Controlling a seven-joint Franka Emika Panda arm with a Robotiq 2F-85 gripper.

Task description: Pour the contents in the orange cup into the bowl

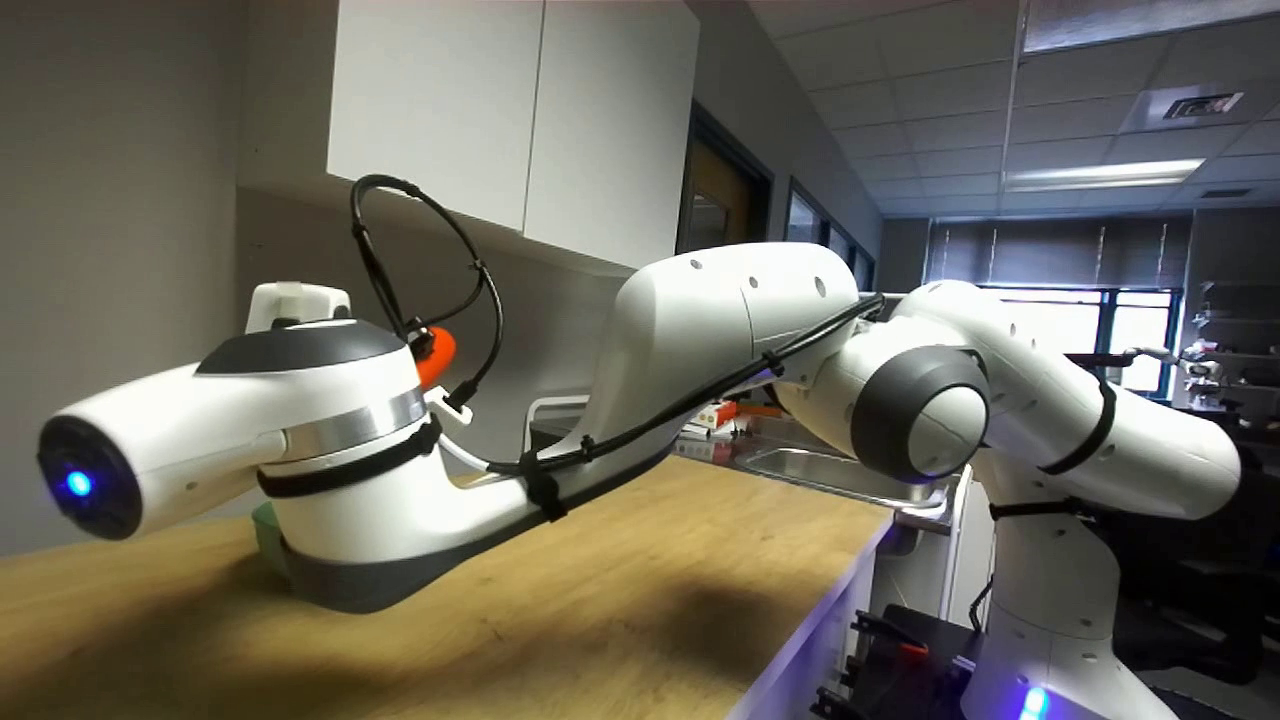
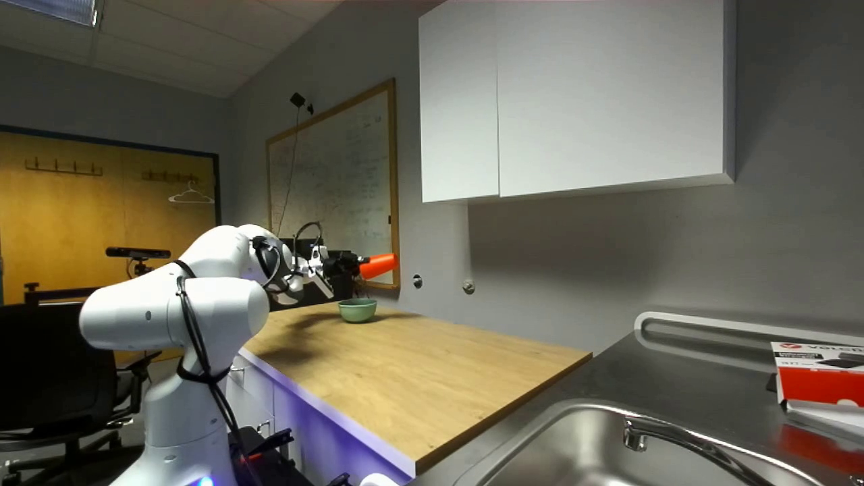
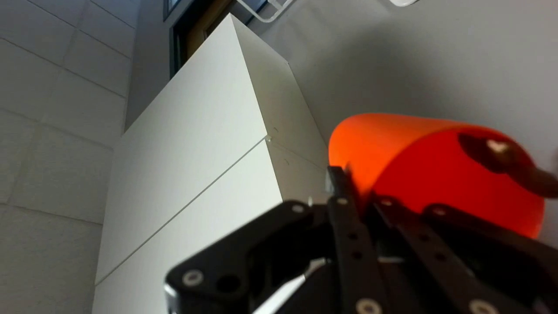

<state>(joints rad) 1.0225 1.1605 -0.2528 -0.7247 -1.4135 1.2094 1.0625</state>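
One orange cup (image 2: pixel 379 266) tilted in gripper (image 3: pixel 359 192); box (image 2: pixel 820 381) lettering unclear

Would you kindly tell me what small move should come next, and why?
I would probably tip the orange cup a little further: the tool grips it tilted well over, dark brown contents reach past its rim in the wrist view, and the bowl stands below in an exterior view.
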